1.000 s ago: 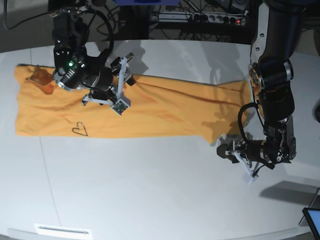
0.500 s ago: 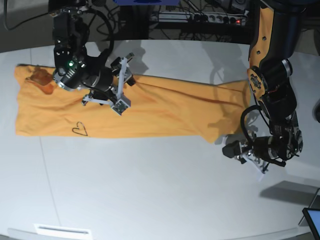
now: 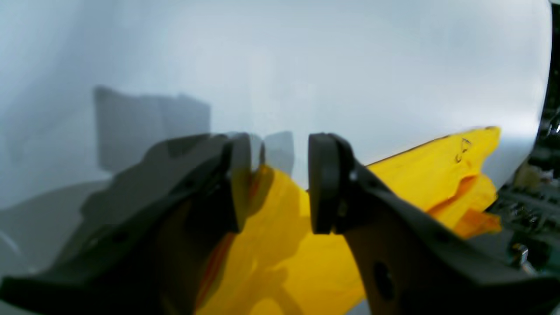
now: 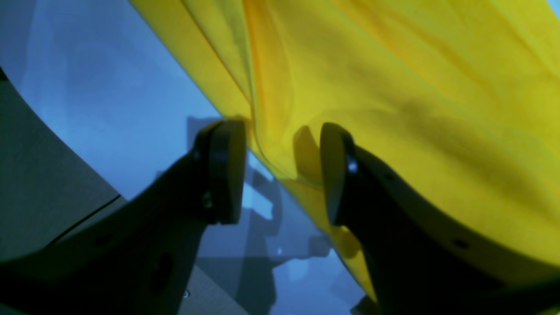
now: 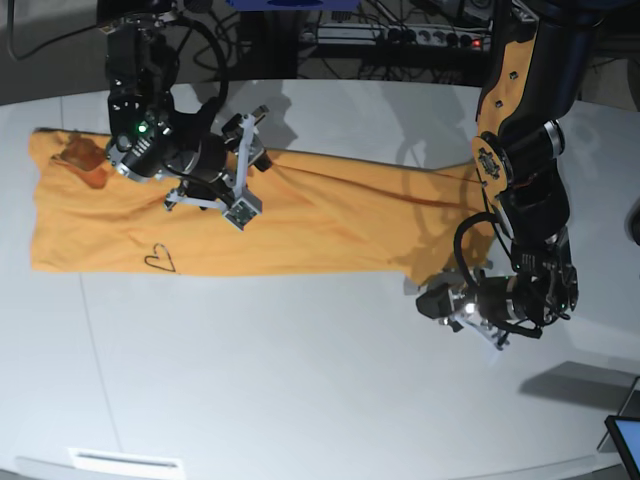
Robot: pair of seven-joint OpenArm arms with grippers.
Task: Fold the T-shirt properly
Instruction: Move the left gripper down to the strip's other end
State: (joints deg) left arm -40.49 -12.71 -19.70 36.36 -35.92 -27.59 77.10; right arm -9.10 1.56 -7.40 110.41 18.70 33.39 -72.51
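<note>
Orange-yellow cotton T-shirt [image 5: 250, 215] lies in a long band across the white bench's [image 5: 300, 390] far half. Left gripper [image 3: 280, 183] — parted, empty, by the hem. Right gripper [image 4: 280, 170] — parted over a fold.

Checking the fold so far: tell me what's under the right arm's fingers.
Under the right gripper, its fingers apart, lies the T-shirt's wrinkled upper edge on the white table. What lies beneath the cloth is covered.

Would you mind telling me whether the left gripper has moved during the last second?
Yes. In the base view the left gripper has shifted leftward along the table, ending closer to the T-shirt corner.
</note>
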